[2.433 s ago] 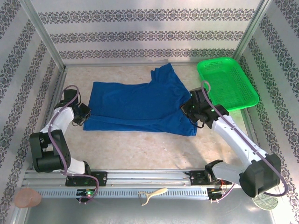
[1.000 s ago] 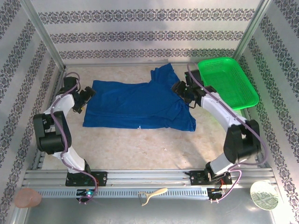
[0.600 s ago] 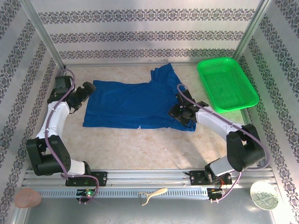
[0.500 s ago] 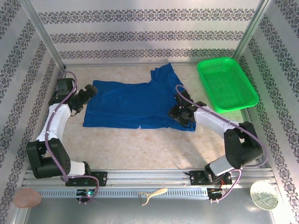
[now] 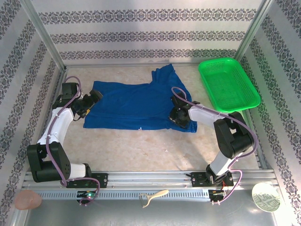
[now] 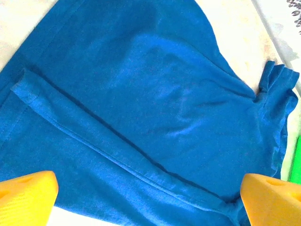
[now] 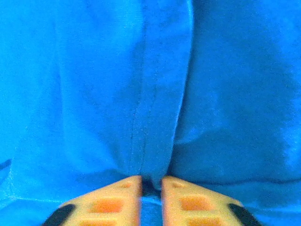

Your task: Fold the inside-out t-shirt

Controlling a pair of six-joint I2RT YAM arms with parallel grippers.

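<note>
Royal-blue short-sleeved cotton t-shirt (image 5: 136,106) lies spread flat on the pale stone-look counter (image 5: 141,146), between your two sets of fingers.
Your right fingers (image 7: 127,195) are pressed almost together, clamped on a raised seam ridge of the blue cloth that runs straight ahead from their tips. Your left fingers (image 6: 28,195) stand wide apart over the shirt's opposite end, gripping nothing, and a stitched hem crosses diagonally between them. The green plastic mesh basket (image 5: 228,84) sits out past the right fingers, apart from the shirt.
</note>
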